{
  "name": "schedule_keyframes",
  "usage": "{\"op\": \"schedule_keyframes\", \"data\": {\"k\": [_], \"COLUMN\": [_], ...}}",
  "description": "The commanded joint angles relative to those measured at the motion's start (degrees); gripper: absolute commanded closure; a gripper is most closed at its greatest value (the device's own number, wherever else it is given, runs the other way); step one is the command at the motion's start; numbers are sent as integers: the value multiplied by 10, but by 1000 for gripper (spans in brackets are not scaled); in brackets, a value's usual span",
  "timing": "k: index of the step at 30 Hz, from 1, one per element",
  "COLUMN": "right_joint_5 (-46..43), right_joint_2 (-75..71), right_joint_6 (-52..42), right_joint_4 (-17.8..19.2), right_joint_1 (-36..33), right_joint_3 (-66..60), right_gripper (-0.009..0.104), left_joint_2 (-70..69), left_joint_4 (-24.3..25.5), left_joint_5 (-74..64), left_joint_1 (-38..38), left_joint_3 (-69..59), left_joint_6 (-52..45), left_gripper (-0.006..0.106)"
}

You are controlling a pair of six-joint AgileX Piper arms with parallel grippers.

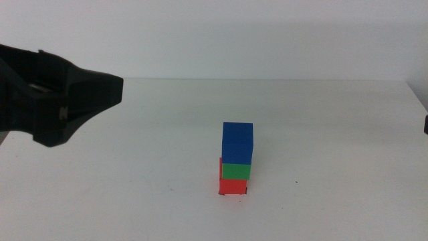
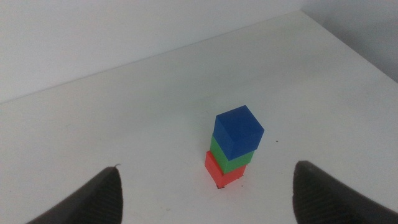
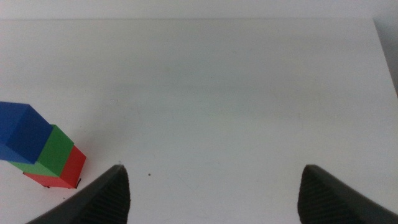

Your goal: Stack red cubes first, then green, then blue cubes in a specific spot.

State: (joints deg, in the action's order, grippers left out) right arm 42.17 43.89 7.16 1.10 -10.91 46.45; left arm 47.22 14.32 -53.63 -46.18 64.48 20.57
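Three cubes stand in one stack near the table's middle: the red cube [image 1: 233,186] at the bottom, the green cube [image 1: 235,171] on it, and the blue cube [image 1: 238,142] on top, turned slightly. Tiny black corner marks of the spot [image 1: 219,194] peek out at the red cube's base. My left gripper [image 1: 114,90] hangs raised at the left, well away from the stack, open and empty. In the left wrist view its jaws [image 2: 206,168] stand wide apart with the stack [image 2: 233,152] beyond them. My right gripper [image 3: 212,168] is open and empty, with the stack [image 3: 43,152] off to one side.
The white table [image 1: 334,134] carries a lone black speck [image 1: 295,182] to the right of the stack. A dark sliver of the right arm [image 1: 426,124] shows at the picture's right edge. The table's far edge meets a pale wall.
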Motion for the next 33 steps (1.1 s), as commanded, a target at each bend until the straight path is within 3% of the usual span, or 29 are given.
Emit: {"op": "schedule_keyframes", "data": {"k": [1,6,14,19,22,30,33], "right_joint_5": [-34,-32,-31,-68,-171,-261,-259], "right_joint_2": [-13,-13,-13,-27,-84,-284,-352], "right_joint_6": [-59,-56,-55,-55,-55,-55,-55], "right_joint_4": [-39,-58,-58,-77,-48,29,32], "right_joint_1": [24,24,24,24,24,24,29], "right_joint_3": [-21,-21,-21,-56,-131,-364,-425], "right_gripper": [2,2,2,2,2,2,2], "left_joint_2": [-2,-2,-2,-37,-87,-299,-386], "left_joint_4": [2,2,2,-58,-123,-128,-122], "left_joint_5": [8,8,8,125,222,266,269], "left_joint_1": [0,0,0,62,143,314,355], "left_joint_3": [2,2,2,-118,-232,-480,-538], "left_joint_6": [5,5,5,5,5,5,5], "left_gripper": [7,7,7,7,7,7,7]}}
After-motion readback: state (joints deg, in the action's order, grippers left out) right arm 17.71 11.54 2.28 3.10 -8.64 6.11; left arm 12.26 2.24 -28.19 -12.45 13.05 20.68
